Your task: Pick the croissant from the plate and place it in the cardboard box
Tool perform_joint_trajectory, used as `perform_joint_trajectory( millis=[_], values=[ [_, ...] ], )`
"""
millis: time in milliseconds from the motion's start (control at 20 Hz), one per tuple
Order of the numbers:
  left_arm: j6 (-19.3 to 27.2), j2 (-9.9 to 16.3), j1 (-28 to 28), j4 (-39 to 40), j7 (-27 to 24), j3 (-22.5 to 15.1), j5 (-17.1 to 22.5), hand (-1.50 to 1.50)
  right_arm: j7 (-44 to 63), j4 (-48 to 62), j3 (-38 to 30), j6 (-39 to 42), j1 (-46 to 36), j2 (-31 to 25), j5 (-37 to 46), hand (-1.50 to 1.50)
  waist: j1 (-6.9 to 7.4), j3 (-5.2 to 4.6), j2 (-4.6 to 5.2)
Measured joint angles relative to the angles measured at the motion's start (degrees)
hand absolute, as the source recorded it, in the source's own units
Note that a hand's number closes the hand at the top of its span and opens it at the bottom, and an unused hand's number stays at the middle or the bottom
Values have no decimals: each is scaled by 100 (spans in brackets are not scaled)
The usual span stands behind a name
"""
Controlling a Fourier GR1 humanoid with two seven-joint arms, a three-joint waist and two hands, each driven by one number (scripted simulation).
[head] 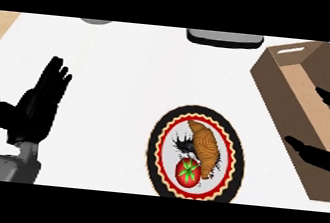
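Resting left hand [34, 108], fingers [54, 78] straight, pointing up.

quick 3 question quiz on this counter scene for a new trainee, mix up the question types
1. True or false: the croissant lies on the plate.
2. What sits beside the croissant on that plate? A) a lemon B) a tomato C) an egg
3. Fill in: the right hand shows over the cardboard ____.

Key:
1. True. It has not been picked up yet.
2. B. The tomato lies at the plate's near end, touching or almost touching the croissant.
3. box. The cardboard box stands to the right of the plate, and the right hand holds nothing. The left hand rests open at the left, fingers up.
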Motion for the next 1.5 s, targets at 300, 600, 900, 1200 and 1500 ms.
perform_joint_trajectory(
  millis=[300,600,900,1200,1500],
  values=[
    [-33,48,126,-188,99,-14,-10,0,1313,-731,542,1344,-180,-1101,285,-150,38,-11,-18],
    [-98,79,17,-143,189,70,10,0,3253,-1696,943,2549,-836,-1349,-230,-150,49,-3,-2],
    [-139,12,-84,-84,270,168,-55,0,4542,-2013,1320,2958,-1624,-553,-419,-150,52,6,7],
    [-84,-198,95,-298,296,106,-284,0,5239,-2029,1631,3184,-1867,266,71,-150,38,11,7],
    [-228,-228,-29,-224,379,284,-291,0,5664,-1864,1816,3359,-1930,929,577,-150,21,13,8]
  ],
)
